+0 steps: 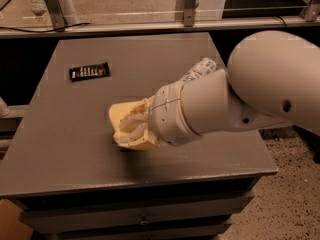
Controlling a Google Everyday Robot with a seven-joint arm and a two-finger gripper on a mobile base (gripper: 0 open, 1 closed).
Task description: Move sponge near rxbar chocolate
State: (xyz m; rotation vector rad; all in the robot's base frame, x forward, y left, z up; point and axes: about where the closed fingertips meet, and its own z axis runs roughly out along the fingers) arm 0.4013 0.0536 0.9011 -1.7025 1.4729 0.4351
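The pale yellow sponge (120, 118) is above the grey table (65, 149), at the tip of my arm. My gripper (134, 128) is shut on the sponge, its cream fingers pressed into the foam from the right; the sponge's right part is hidden behind them. A shadow lies on the table just below the sponge. The rxbar chocolate (89, 71), a flat black wrapper with white lettering, lies at the back left of the table, well apart from the sponge.
A clear plastic bottle (199, 68) lies on its side at the back right, partly hidden by my white arm (260, 84). A metal rail and posts run behind the table. The table's front edge is well below the sponge.
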